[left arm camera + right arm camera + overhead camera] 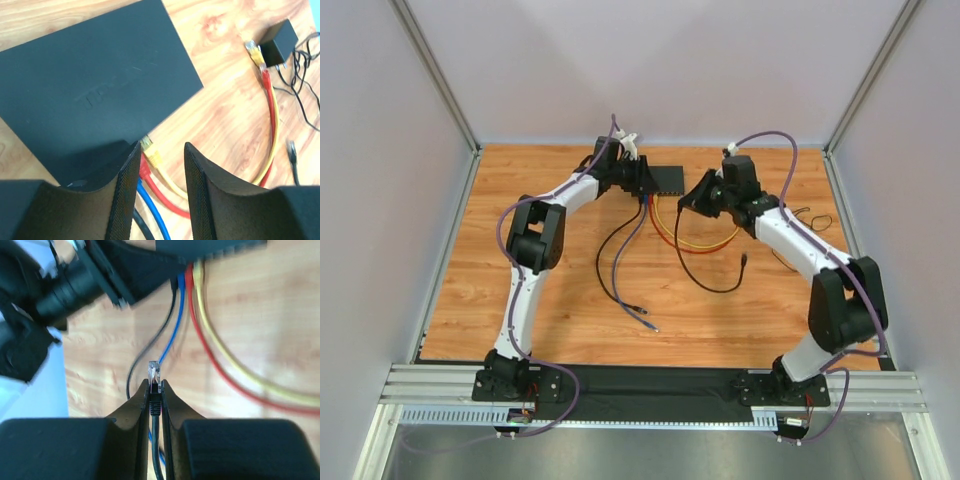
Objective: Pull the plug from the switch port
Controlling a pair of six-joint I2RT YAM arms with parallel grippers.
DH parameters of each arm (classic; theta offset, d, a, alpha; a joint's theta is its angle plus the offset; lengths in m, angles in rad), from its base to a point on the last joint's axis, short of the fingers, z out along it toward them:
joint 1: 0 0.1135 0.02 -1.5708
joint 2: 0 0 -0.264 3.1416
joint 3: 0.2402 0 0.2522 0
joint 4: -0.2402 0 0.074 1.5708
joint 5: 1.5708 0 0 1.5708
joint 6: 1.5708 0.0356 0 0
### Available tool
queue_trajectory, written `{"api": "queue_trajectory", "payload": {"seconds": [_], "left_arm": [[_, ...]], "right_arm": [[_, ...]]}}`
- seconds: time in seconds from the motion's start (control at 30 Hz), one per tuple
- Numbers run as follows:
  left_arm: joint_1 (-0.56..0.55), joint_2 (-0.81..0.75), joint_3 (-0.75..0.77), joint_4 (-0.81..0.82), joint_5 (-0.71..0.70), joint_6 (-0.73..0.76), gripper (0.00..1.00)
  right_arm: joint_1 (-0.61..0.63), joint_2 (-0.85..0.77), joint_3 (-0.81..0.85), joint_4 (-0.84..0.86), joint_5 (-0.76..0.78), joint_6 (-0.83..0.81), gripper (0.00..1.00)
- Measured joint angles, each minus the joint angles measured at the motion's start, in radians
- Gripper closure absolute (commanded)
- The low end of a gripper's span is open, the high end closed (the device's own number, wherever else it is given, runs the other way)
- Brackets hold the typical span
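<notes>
One snag of the black cable (157,450) could tug the plug (154,372) from the right end effector (155,386) clamped on it; the left end effector (161,150) is spread apart.

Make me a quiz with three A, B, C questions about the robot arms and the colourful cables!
1. Which cable sits right beside the yellow cable at the switch? A red B black C blue
2. What colour is the cable in the right gripper? A yellow B black C red
3. The left gripper is: A shut on a cable B open C out of view
Answers: 1 A, the red cable enters the port next to it. 2 B, the black cable and its plug are pinched there. 3 B, its fingers stand wide apart.
</notes>
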Motion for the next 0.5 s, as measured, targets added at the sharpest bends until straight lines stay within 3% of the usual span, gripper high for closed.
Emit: {"api": "queue_trajectory", "payload": {"seconds": [0.23, 0.37, 0.5], "left_arm": [[0.000, -0.093, -0.073, 0.025, 0.005, 0.052, 0.51], [0.000, -0.126, -0.098, 0.043, 0.005, 0.063, 0.51], [0.000, -0.130, -0.127, 0.072, 0.006, 0.063, 0.51]], "right_arm": [[0.131, -0.195, -0.275, -0.131, 0.109, -0.034, 1.00], [0.143, -0.274, -0.467, -0.190, 0.172, -0.062, 1.00], [0.139, -0.319, -0.545, -0.185, 0.220, -0.110, 1.00]]}}
